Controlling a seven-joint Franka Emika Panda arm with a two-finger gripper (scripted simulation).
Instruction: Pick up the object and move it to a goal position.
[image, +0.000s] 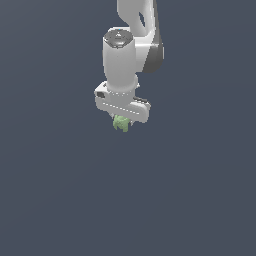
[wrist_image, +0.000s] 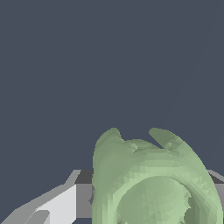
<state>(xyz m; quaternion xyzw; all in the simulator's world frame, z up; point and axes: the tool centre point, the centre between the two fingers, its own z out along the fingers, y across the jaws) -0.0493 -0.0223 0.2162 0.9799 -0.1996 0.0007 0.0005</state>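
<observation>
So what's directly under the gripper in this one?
A small pale-green lumpy object pokes out just below the white gripper. Its upper part is hidden by the gripper body, so the exterior view doesn't show the contact. Beneath it there is only plain dark background.

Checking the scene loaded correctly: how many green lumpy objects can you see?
1. The green lumpy object sits directly under the white end effector in the exterior view, and fills the near part of the wrist view. The end effector's body could hide something small.
</observation>
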